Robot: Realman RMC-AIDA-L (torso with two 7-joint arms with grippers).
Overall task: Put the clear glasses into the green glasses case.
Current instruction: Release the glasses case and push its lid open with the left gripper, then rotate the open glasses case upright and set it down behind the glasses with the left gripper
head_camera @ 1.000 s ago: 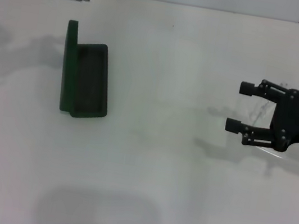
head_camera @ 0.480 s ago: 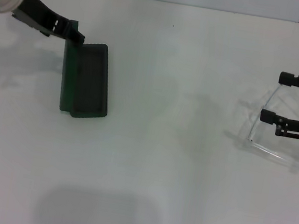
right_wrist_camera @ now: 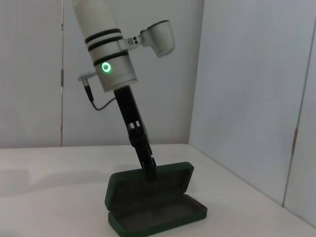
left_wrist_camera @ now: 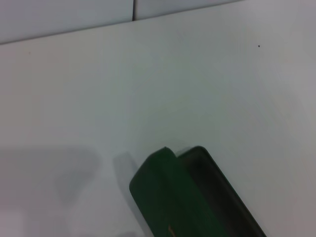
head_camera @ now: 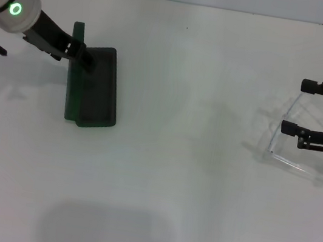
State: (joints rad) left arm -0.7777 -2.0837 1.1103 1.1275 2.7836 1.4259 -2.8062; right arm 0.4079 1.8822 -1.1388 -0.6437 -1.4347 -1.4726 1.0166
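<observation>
Beside the barely visible clear glasses point(head_camera: 297, 139), the right gripper point(head_camera: 296, 105) spreads empty fingers; left gripper point(head_camera: 85, 60), finger state unreadable, meets the green glasses case point(head_camera: 93, 88).

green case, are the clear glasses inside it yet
No, the green glasses case sits open with bare lining, while the clear glasses lie across the table by the right gripper.

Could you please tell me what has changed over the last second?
The left gripper swung down from the far edge to the open case's lid end. The right gripper drew back rightward, open, leaving the glasses on the table. The case stayed put.
</observation>
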